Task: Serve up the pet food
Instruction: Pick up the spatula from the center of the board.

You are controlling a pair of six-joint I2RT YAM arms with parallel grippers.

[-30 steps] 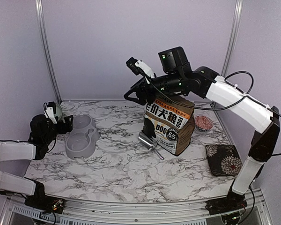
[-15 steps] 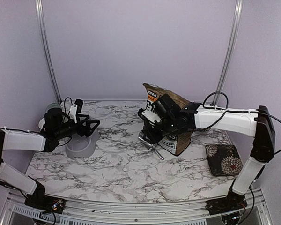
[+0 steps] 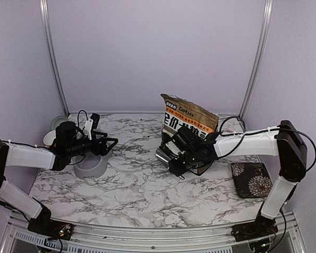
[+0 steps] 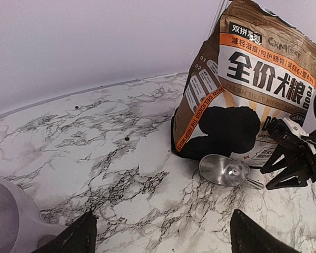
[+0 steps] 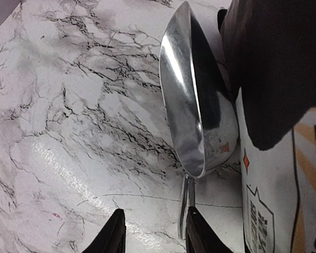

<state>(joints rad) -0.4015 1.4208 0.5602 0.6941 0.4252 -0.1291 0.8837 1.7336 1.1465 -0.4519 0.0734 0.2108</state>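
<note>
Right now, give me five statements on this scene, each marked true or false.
1. The scoop lies on the table in front of the bag. True.
2. The scoop is full. False: it is empty.
3. The right tool is open astride the scoop's handle. True.
4. The bag lies flat. False: it stands upright.
5. The left tool grips the grey bowl. False: it is open, and the bowl is not held.
</note>
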